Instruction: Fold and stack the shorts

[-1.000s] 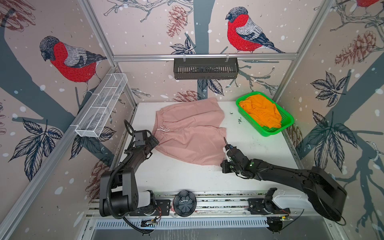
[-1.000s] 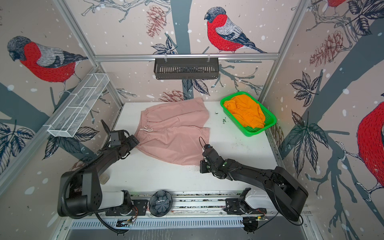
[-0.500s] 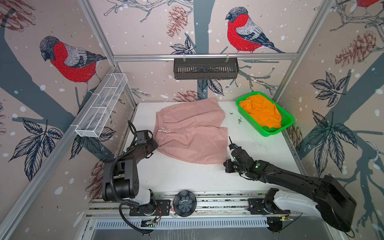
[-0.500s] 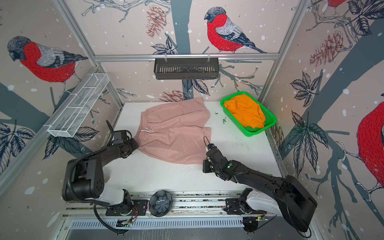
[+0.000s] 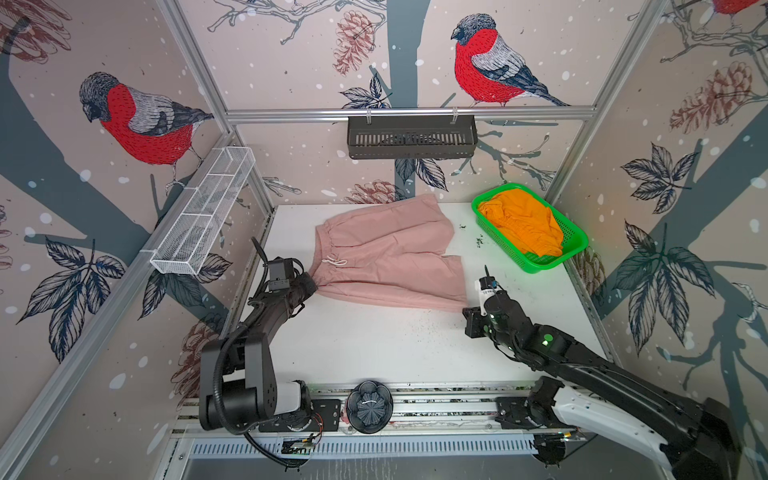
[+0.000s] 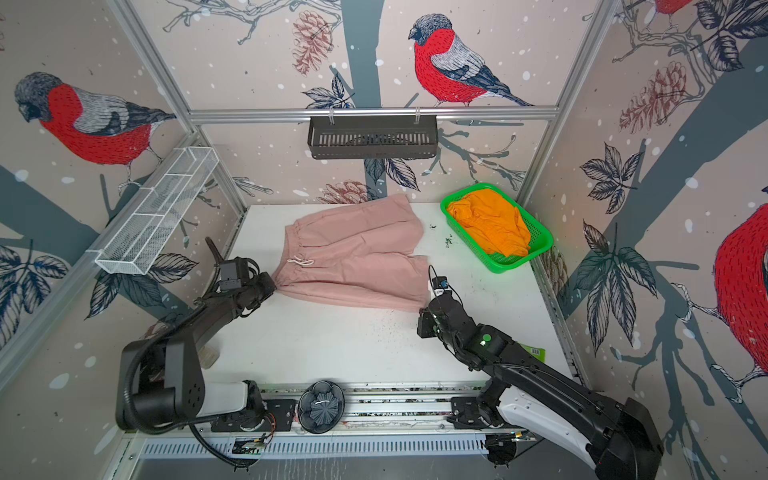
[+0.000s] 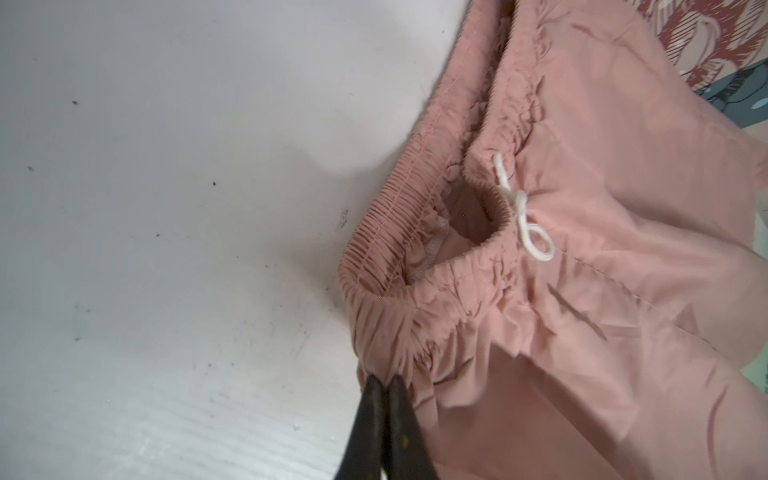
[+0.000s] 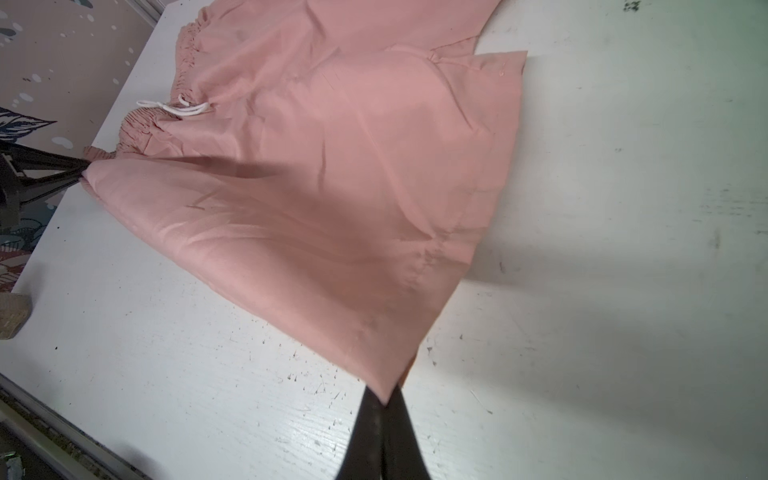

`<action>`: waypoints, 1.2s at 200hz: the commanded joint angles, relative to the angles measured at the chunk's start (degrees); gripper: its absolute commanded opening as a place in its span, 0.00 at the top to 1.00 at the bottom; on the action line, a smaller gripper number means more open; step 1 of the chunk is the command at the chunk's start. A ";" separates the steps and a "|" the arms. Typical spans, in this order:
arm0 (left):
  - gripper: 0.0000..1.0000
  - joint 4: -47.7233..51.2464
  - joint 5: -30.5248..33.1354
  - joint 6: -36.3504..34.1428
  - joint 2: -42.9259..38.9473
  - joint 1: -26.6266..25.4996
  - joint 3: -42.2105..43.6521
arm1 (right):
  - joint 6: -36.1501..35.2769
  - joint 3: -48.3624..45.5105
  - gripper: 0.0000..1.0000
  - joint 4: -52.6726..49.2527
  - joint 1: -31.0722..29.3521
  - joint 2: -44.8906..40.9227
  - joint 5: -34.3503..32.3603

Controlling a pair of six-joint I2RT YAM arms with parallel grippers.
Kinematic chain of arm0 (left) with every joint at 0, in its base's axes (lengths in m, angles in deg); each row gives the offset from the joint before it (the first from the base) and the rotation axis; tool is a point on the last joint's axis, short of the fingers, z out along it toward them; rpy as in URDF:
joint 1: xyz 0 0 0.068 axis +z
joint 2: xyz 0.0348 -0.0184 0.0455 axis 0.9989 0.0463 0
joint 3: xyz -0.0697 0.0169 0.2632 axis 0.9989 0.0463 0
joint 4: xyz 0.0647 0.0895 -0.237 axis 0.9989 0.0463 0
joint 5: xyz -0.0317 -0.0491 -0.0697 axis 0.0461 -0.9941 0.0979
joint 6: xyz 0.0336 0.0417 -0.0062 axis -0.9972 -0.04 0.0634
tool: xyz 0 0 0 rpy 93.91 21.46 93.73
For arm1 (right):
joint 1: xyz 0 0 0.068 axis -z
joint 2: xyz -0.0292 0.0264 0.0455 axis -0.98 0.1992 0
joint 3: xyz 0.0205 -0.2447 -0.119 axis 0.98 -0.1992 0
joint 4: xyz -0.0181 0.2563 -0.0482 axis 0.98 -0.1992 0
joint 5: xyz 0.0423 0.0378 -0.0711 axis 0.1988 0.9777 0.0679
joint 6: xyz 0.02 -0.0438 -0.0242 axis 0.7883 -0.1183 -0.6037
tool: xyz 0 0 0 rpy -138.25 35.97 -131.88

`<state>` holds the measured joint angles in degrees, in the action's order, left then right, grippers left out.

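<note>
Well, I'm only near the start of this job, as far as I can judge. The pink shorts point(image 5: 386, 253) lie spread flat on the white table point(image 5: 374, 345), waist toward my left arm and legs toward my right, with no fold in them that I can see. The white drawstring point(image 7: 523, 220) sits loose on top.

My left pincer point(image 7: 384, 380) is pinched tight on the near end of the gathered waistband point(image 7: 374, 257), and a little puckered cloth shows between the fingers. My right pincer point(image 8: 384, 395) is likewise closed, nipping the near corner of the leg's hem point(image 8: 469, 232). So both ends of the near edge are in hand, and the cloth between them looks lightly stretched and low over the table.

The orange shorts point(image 5: 521, 222) sit crumpled in the green basket point(image 5: 577, 249) at the far right corner, well apart from both arms and untouched.

Done: one pair laid out and gripped. I reckon what's left is carrying the near edge over to the far one and folding once more. Then I fetch the orange pair, flatten and fold it, and stack the two.
</note>
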<state>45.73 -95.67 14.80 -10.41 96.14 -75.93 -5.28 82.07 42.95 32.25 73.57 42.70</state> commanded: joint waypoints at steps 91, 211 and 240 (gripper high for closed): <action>1.00 19.70 -7.49 1.11 -24.22 0.08 -1.73 | -2.49 11.72 0.99 -14.02 -0.07 -4.08 -7.55; 1.00 45.03 -12.55 -6.24 -31.45 0.08 -14.06 | -13.06 28.58 0.99 -19.09 -0.02 -1.90 -16.55; 1.00 47.10 -10.88 -6.68 -31.56 0.08 -14.82 | -17.95 33.23 1.00 -17.66 0.86 3.65 -17.30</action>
<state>88.79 -107.36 9.62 -41.84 96.14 -89.79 -17.85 112.63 23.80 32.42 74.20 27.79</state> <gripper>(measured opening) 0.058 0.047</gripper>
